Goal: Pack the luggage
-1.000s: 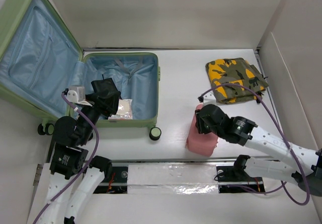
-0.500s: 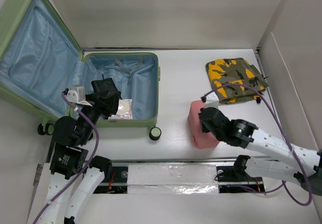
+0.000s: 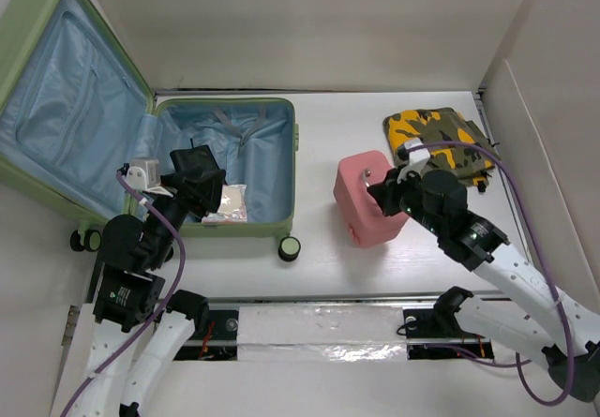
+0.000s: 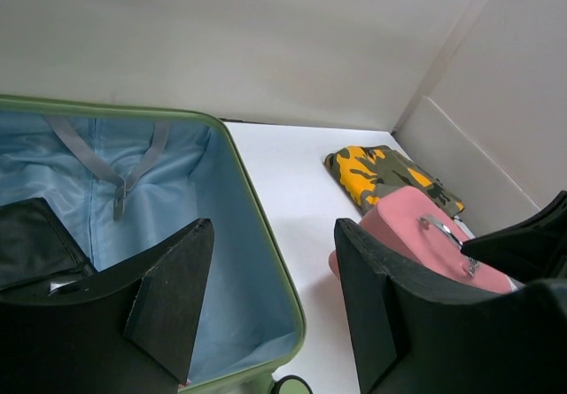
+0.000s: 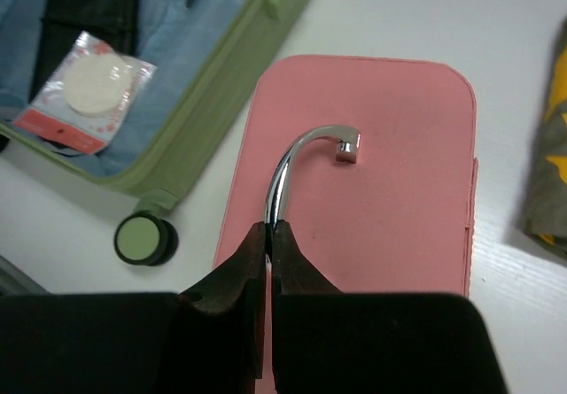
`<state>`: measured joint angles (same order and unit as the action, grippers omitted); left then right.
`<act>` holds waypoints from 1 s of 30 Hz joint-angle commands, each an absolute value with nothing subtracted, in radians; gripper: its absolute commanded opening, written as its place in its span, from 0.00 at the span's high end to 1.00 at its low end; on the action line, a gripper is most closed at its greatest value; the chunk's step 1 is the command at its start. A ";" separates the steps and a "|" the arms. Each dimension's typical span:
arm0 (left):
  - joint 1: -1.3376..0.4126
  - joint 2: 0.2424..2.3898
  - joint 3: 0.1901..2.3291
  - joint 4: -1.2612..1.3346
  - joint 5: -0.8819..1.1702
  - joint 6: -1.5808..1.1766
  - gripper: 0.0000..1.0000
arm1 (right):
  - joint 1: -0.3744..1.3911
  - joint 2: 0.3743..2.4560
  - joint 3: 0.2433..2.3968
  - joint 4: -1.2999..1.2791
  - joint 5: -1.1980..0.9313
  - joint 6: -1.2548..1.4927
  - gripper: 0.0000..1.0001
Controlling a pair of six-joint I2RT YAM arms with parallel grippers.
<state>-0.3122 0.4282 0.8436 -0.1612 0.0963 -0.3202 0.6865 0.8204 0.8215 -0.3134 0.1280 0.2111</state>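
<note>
**Right pincer (image 5: 268,235) clamped on handle (image 5: 301,159) of pink case (image 3: 367,213)**

Both fingers of the right pincer are seen pressed together on the near end of the curved metal handle, which is fixed to the top face of the case. The case is seen tilted in the top view, between the luggage (image 3: 267,169) and a folded camouflage cloth (image 3: 441,148). It is set apart from both. Whether its base is touching the desk (image 3: 328,126) cannot be told.

The left pincer (image 4: 275,261) is held open, and nothing is gripped between its fingers. It is placed above the near left part of the luggage's lower half.

The luggage is laid open at the far left of the desk. Its lid is leaned back to the left, and the blue lining is shown in both halves. A sachet (image 5: 84,88) with a white round pad is seen lying in the lower half, near the front wall. Grey straps (image 4: 124,159) are seen across the lining further back, and a black item (image 4: 27,243) is seen beside the left pincer. One wheel (image 3: 290,247) is seen at the luggage's near right corner.
</note>
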 commanded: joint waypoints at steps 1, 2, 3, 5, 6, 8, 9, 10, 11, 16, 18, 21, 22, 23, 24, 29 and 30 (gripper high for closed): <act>-0.308 0.437 0.838 -0.107 0.109 -0.325 0.46 | 0.651 0.824 0.907 -0.028 -0.099 0.192 1.00; -0.308 0.440 0.838 -0.109 0.107 -0.325 0.46 | 0.650 0.836 0.916 -0.012 -0.119 0.198 1.00; -0.308 0.439 0.838 -0.107 0.107 -0.325 0.46 | 0.650 0.869 0.939 0.026 -0.159 0.209 1.00; -0.308 0.439 0.838 -0.107 0.110 -0.325 0.46 | 0.650 0.919 0.991 0.074 -0.201 0.213 1.00; -0.308 0.439 0.838 -0.107 0.109 -0.325 0.46 | 0.650 0.970 1.024 0.080 -0.228 0.209 1.00; -0.308 0.439 0.838 -0.109 0.107 -0.325 0.46 | 0.690 1.021 1.129 0.107 -0.235 0.203 1.00; -0.308 0.437 0.838 -0.107 0.107 -0.325 0.46 | 0.702 1.085 1.168 0.110 -0.241 0.186 1.00; -0.308 0.436 0.838 -0.107 0.106 -0.327 0.46 | 0.715 1.121 1.254 0.104 -0.242 0.178 1.00; -0.308 0.434 0.838 -0.109 0.103 -0.327 0.46 | 0.725 1.159 1.300 0.100 -0.244 0.167 1.00; -0.308 0.425 0.839 -0.112 0.087 -0.327 0.46 | 0.782 1.380 1.541 0.101 -0.244 0.121 1.00; -0.308 0.423 0.838 -0.109 0.089 -0.327 0.46 | 0.782 1.504 1.639 0.113 -0.248 0.127 1.00; -0.308 0.425 0.836 -0.110 0.089 -0.328 0.46 | 0.816 1.681 1.757 0.132 -0.189 0.129 1.00; -0.308 0.426 0.836 -0.110 0.086 -0.327 0.46 | 0.840 1.722 1.785 0.138 -0.158 0.118 1.00; -0.308 0.428 0.836 -0.110 0.083 -0.328 0.46 | 0.854 1.765 1.810 0.141 -0.119 0.112 1.00; -0.308 0.428 0.836 -0.110 0.081 -0.327 0.46 | 0.867 1.845 1.853 0.165 -0.060 0.106 1.00; -0.308 0.422 0.841 -0.121 0.049 -0.330 0.46 | 0.952 2.118 2.084 0.062 -0.058 0.057 0.89; -0.308 0.417 0.841 -0.121 0.041 -0.328 0.46 | 0.965 2.159 2.132 0.028 -0.116 0.060 0.75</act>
